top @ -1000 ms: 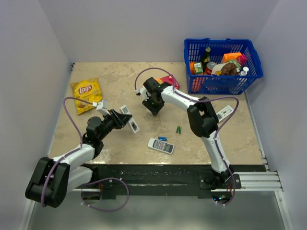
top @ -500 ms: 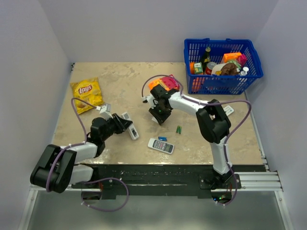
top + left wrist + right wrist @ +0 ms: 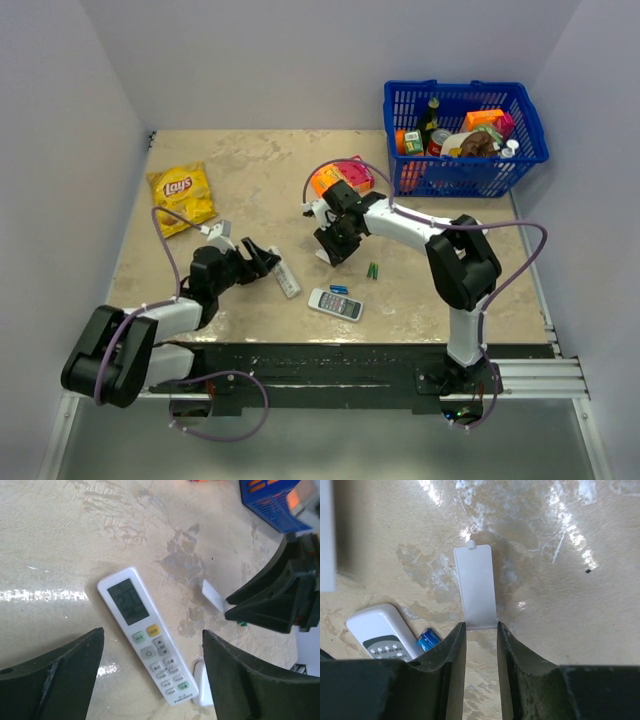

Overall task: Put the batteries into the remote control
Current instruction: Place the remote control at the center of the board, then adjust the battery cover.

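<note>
On the counter, with right tool pinching white cover and left tool wide above display remote: lay cover flat before letting go.

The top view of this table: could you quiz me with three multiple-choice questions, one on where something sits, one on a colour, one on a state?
1. Where on the table does the chip bag lie?
A at the near edge by the arm bases; B in the middle; C at the far left.
2. What colour is the pair of small batteries lying side by side?
A red; B green; C yellow.
3. How is the left gripper?
A open, with the display remote lying on the table between its fingers; B shut on that remote; C shut on the chip bag.

Answers: C, the bag lies flat near the far left corner; B, both show green; A, the left wrist view shows the fingers wide apart.
</note>
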